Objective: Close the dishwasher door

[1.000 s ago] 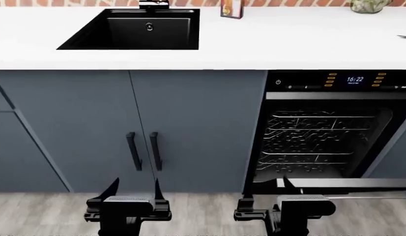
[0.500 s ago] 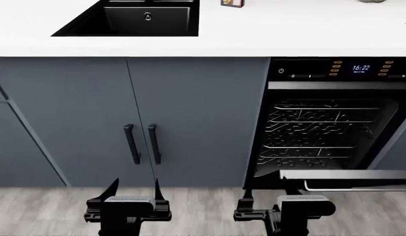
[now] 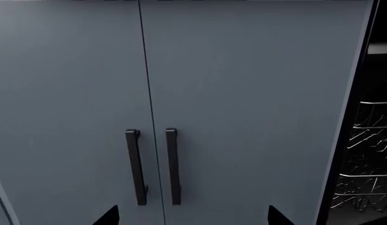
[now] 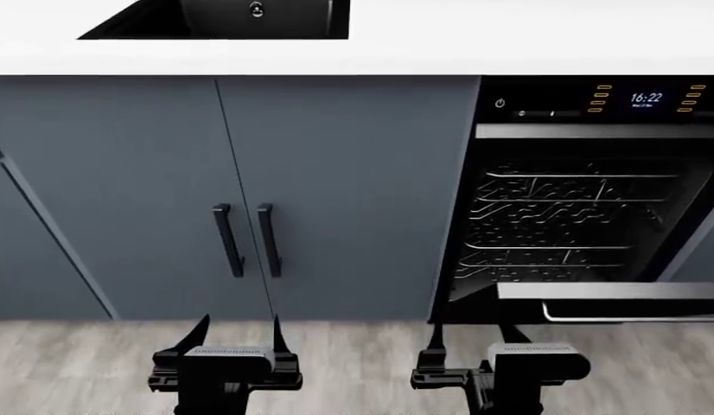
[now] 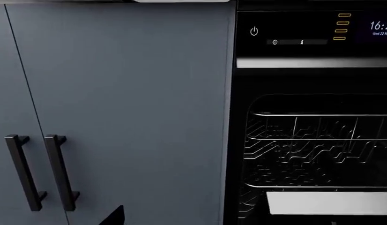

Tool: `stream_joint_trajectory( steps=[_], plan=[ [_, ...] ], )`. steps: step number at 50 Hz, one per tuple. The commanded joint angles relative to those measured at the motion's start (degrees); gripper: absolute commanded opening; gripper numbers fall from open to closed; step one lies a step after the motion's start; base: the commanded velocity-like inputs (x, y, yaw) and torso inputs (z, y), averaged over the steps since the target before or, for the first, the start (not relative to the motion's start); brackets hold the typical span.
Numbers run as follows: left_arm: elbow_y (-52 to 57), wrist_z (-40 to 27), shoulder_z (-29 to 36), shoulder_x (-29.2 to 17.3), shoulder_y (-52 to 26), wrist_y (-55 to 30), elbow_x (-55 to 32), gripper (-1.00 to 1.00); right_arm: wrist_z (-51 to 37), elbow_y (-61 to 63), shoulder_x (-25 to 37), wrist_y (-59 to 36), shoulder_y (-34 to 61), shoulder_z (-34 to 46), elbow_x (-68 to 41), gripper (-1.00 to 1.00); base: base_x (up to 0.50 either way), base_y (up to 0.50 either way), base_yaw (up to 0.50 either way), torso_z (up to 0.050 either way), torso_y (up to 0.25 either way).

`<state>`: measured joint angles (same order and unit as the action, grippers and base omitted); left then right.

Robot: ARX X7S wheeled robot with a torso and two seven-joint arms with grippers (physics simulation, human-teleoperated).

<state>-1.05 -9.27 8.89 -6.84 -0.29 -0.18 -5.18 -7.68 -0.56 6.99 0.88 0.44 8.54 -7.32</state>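
The dishwasher door (image 4: 611,291) hangs open at the lower right of the head view, showing its brushed silver top edge and thin silver bar handle (image 4: 634,314). Wire racks (image 4: 564,225) show in the open cavity. The door edge also shows in the right wrist view (image 5: 331,202). My right gripper (image 4: 470,339) is open and empty, low in front of the door's left end and apart from it. My left gripper (image 4: 236,333) is open and empty, facing the blue-grey cabinet doors (image 3: 243,93). Its fingertips (image 3: 109,216) stand wide apart.
Two blue-grey cabinet doors (image 4: 346,190) with short black vertical handles (image 4: 228,240) stand left of the dishwasher. Above are the white counter (image 4: 507,35), a black sink (image 4: 219,17) and the lit control panel (image 4: 599,99). Grey wood floor (image 4: 357,363) lies below.
The head view has shifted: the counter, cabinets and dishwasher sit higher in the frame now. Both grippers hold the same place in the view and stay open.
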Motion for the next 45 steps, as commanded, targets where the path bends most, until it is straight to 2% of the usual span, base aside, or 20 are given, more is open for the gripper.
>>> stream_joint_trajectory(
  steps=[1,45],
  plan=[
    [0.06,-0.73,0.66,-0.50,0.03,0.16,-0.34,1.00,-0.70,0.11,0.52,0.19,-0.07,0.61,-0.36,1.00,0.00,0.00,0.00,-0.050,-0.010],
    [0.30,-2.46,2.70,-1.95,-0.03,0.05,-1.96,1.00,-2.72,-0.74,1.88,0.84,0.53,2.84,-1.07,1.00,0.00,0.00,0.00,-0.050,-0.009]
  ],
)
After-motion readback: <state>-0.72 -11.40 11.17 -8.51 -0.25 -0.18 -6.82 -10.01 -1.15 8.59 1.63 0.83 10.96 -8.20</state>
